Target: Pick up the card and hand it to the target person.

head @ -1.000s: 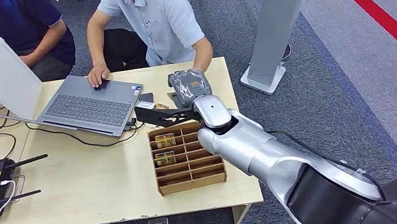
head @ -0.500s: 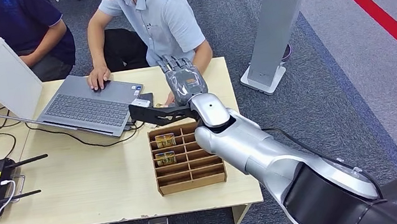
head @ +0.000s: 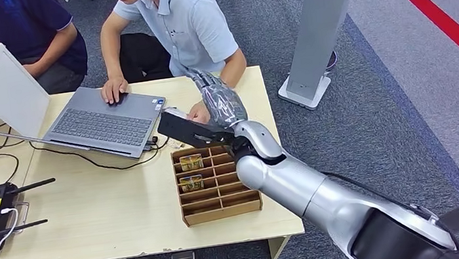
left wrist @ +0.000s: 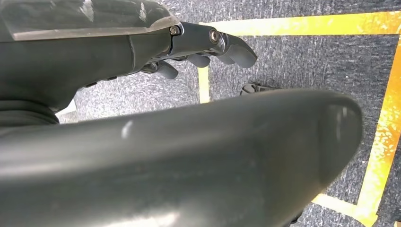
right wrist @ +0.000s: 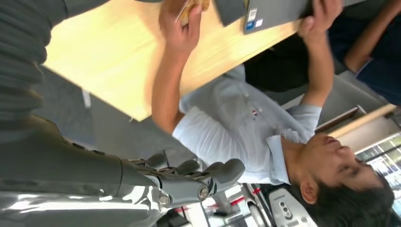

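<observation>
Card [right wrist: 185, 12] is seen pinched in the person's hand [right wrist: 178, 29] above the bench [right wrist: 118, 56], so handover is judged complete. The right hand [head: 220, 101] is extended nearby, fingers [right wrist: 208, 176] apart and holding nothing. Only withdrawal remains.
</observation>
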Robot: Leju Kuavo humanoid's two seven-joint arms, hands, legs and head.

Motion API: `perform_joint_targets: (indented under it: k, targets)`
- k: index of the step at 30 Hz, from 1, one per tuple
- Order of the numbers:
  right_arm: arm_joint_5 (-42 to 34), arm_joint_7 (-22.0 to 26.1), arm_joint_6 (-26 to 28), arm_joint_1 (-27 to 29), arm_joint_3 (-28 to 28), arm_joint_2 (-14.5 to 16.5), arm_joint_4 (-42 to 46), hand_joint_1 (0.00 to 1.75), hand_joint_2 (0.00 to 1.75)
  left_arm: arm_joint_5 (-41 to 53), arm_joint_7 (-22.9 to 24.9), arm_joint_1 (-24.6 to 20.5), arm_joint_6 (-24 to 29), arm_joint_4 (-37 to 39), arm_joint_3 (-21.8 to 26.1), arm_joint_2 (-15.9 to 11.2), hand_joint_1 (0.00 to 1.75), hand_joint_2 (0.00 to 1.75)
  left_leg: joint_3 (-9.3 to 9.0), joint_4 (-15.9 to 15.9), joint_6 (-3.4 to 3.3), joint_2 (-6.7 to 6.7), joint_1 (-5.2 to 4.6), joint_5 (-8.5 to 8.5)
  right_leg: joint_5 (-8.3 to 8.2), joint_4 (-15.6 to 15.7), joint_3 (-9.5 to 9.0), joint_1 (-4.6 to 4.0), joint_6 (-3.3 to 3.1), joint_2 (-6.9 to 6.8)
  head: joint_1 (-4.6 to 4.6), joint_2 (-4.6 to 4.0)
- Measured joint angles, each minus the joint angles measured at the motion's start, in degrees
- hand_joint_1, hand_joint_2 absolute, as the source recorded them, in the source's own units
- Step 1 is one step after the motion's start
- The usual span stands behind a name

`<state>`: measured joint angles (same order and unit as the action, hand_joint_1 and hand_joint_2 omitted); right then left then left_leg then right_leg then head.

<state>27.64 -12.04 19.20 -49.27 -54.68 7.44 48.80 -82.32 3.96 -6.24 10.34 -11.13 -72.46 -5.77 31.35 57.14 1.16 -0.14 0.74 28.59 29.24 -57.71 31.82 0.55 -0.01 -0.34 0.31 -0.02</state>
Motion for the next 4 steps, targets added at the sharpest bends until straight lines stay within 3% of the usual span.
perform_joint_targets:
  k: [4]
  targets:
    - [-1.9,1.4,1.3,5.3,2.9,-2.8,7.7,0.0,1.75,-0.3,0.0,0.1,0.1,0.0,0.0,0.0,0.0,0.0,0.0,0.0,0.0,0.0,0.0,0.0,0.0,0.0,0.02,0.0,0.0,0.02,0.01,0.0]
